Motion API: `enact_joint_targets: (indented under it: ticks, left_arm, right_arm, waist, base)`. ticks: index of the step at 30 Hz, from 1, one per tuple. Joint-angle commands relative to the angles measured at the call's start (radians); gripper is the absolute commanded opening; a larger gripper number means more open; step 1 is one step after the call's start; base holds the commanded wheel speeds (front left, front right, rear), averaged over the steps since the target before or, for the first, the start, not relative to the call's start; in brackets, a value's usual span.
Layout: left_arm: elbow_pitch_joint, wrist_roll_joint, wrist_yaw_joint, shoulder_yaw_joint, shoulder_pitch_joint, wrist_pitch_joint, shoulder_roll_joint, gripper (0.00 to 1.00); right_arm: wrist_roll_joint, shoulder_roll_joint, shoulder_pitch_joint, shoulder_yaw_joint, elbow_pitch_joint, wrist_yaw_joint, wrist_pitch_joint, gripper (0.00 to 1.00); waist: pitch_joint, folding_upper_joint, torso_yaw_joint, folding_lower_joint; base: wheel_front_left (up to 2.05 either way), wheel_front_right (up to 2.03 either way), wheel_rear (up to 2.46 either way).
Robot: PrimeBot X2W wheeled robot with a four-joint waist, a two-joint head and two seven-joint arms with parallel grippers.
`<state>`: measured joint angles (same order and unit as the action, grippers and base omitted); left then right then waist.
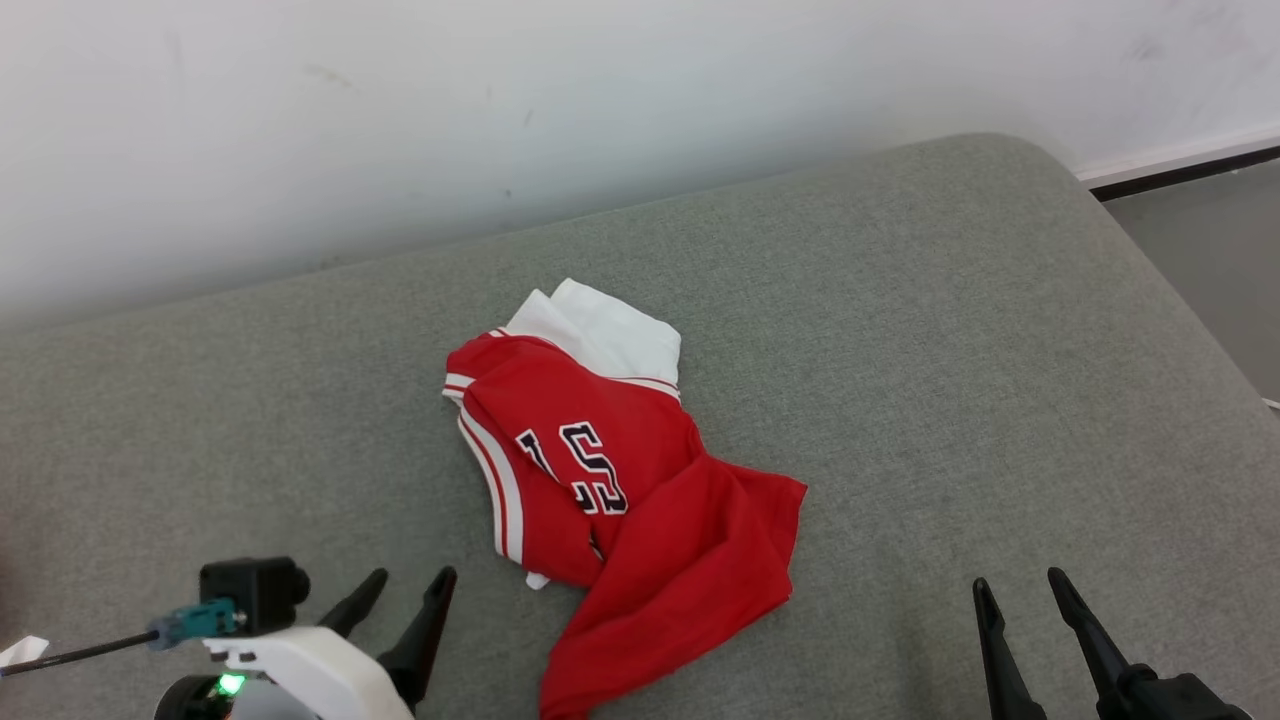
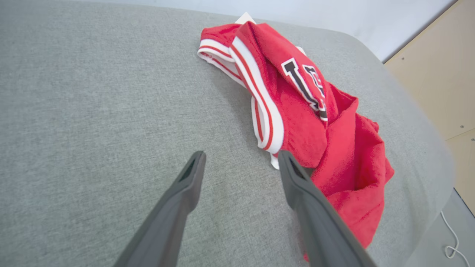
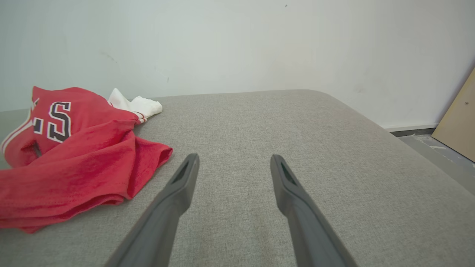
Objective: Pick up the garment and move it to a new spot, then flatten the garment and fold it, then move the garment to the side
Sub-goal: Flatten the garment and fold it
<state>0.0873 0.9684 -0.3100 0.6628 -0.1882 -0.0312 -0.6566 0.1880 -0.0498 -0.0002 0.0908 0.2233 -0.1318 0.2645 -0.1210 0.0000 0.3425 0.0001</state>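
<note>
The garment (image 1: 620, 480) is a red jersey with white trim, dark numerals and a white part at its far end. It lies crumpled in a heap on the grey cushion (image 1: 950, 380). My left gripper (image 1: 412, 583) stands open just left of the garment's near edge, nothing between its fingers. In the left wrist view the garment (image 2: 304, 111) lies ahead and to the right of the left gripper (image 2: 241, 157), whose right finger overlaps the cloth's edge. My right gripper (image 1: 1017, 587) is open over bare cushion, well right of the garment. The right wrist view shows the garment (image 3: 66, 155) far left of the right gripper (image 3: 234, 159).
A white wall (image 1: 500, 120) runs along the cushion's far edge. The cushion's rounded right corner drops to grey floor (image 1: 1210, 260). A tan board (image 3: 460, 122) leans at the far right, and a white cable (image 2: 451, 241) lies on the floor.
</note>
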Motion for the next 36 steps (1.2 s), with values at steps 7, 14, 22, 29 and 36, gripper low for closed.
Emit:
enact_joint_targets:
  ticks: [7,14,22,29,36]
  left_arm:
    - [-0.105,0.033,0.055,-0.009,-0.099,0.025,0.099,1.0]
    - [-0.277,0.079,0.111,0.022,-0.18,-0.023,0.194,1.0]
    - [-0.45,0.149,0.203,-0.001,-0.254,-0.002,0.3,0.22]
    - [-0.553,0.066,0.242,-0.025,-0.349,0.161,0.326,0.0]
    - [-0.452,-0.032,0.245,-0.025,-0.396,0.25,0.274,0.0]
  right_arm:
    - [0.012,-0.002,-0.023,0.014,-0.001,0.002,-0.001,1.0]
    - [0.018,-0.001,-0.036,0.015,-0.006,0.002,-0.001,1.0]
    - [0.024,-0.001,-0.045,0.013,-0.005,0.002,-0.001,1.0]
    - [0.017,-0.002,-0.044,0.01,0.004,0.002,-0.001,1.0]
    - [0.006,-0.002,-0.016,0.003,0.009,0.002,-0.001,1.0]
  waist:
    - [-0.029,0.0,0.019,-0.0001]
    - [-0.064,0.0,0.048,-0.0001]
    - [-0.086,0.0,0.06,-0.0001]
    - [-0.053,0.0,0.052,-0.0001]
    - [0.001,0.0,0.023,-0.0001]
  base:
    - [0.0,0.0,0.0]
    - [0.0,0.0,0.0]
    - [0.0,0.0,0.0]
    - [0.0,0.0,0.0]
    - [0.0,0.0,0.0]
